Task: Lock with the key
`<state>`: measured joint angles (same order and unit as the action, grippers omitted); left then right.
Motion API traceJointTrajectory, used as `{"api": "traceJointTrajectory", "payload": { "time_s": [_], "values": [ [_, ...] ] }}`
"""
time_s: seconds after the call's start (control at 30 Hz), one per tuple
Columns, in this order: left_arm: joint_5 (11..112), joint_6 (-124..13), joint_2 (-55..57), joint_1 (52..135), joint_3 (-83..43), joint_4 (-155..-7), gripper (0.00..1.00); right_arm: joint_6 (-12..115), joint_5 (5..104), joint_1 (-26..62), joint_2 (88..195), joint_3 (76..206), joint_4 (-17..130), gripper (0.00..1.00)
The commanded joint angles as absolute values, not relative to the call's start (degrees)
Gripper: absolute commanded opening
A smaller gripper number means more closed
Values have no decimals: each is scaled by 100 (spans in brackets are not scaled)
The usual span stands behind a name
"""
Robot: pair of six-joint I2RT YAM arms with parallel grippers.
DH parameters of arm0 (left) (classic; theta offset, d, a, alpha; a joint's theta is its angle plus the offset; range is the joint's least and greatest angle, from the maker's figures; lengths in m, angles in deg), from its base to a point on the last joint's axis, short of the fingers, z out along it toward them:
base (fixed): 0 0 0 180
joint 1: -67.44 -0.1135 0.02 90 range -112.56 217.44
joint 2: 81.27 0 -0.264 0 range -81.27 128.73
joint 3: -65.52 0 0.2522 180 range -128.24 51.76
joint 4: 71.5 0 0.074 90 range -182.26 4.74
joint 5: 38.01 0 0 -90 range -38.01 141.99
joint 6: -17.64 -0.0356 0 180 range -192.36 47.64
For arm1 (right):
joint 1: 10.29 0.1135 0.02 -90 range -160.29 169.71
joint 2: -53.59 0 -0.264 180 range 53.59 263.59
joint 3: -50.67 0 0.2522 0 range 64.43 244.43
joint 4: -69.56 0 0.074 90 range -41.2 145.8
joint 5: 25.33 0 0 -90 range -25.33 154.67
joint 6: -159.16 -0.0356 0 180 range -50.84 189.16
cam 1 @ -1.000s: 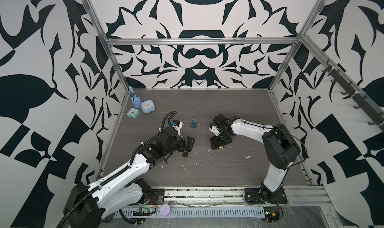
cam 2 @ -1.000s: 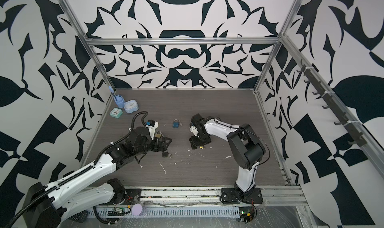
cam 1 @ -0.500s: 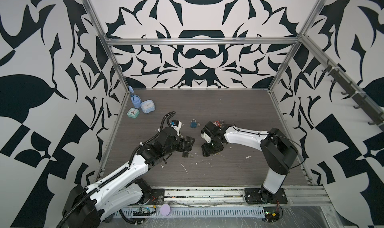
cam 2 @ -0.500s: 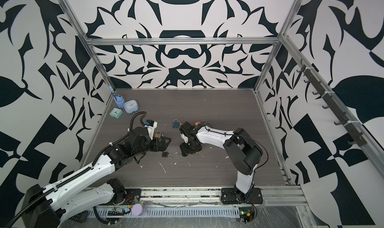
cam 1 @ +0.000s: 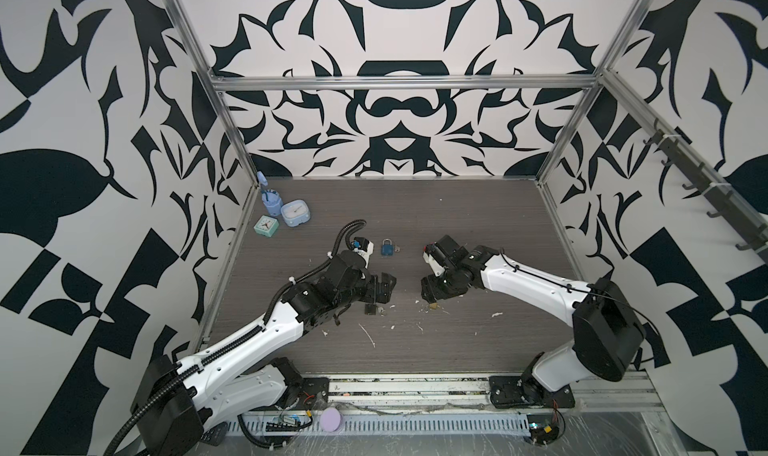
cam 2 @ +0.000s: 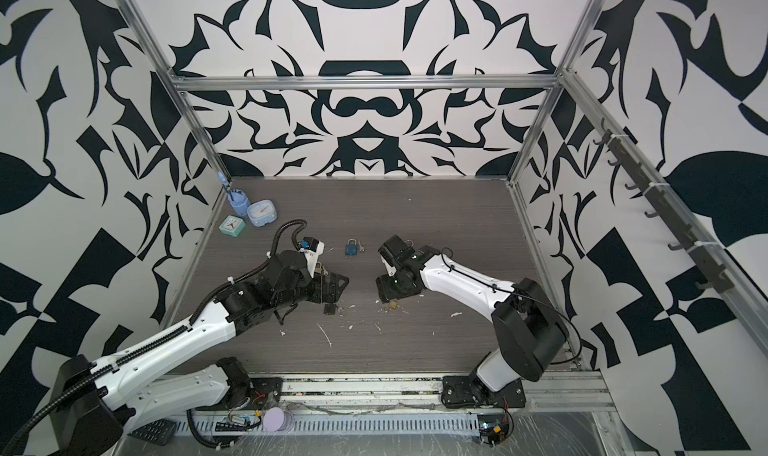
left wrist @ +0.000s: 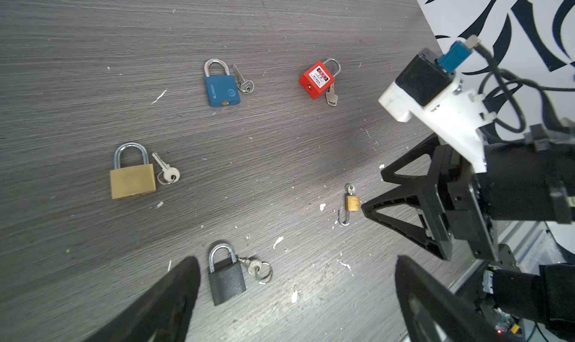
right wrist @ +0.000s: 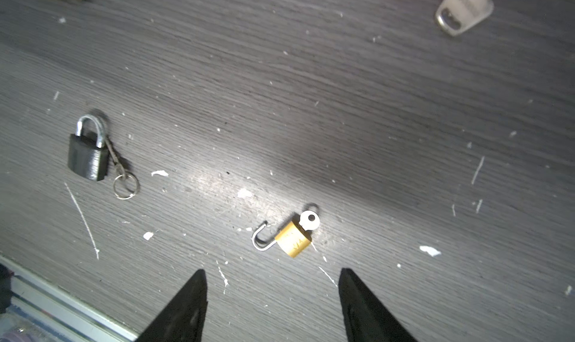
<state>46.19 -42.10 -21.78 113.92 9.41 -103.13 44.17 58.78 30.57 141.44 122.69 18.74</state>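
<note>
Just ahead of the right gripper [right wrist: 272, 272], its jaws spread apart and empty, lies the little gold lock [right wrist: 294, 239], slanted.

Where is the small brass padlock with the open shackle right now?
In a top view the small brass padlock lies on the table just in front of the right gripper, right of the black padlock.

small brass padlock [right wrist: 294, 239], shackle open; key [right wrist: 309, 220] inserted
</note>
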Motion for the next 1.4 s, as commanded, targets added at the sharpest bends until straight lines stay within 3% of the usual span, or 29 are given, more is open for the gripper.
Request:
{"api": "traceJointTrajectory", "payload": {
  "time_s": [0.0,0.17,0.3,0.67,1.37],
  "values": [
    [4519,-4430,-2245,11402,939,-10482,99,4224,6116,3075,14178,12257,1616,68],
    [4537,-4363,-2324,11402,1115,-10395,99,4566,5972,3076,14344,12389,1514,69],
    [4533,-4292,-2322,11402,1267,-10201,99,5169,5531,3070,14480,12459,1687,75],
    [4575,-4261,-2258,11402,1324,-10178,99,5251,5088,3075,15000,12511,1992,79],
    [4524,-4213,-2547,11402,1405,-10293,99,4887,4937,3453,14920,12300,1783,73]
  ]
}}
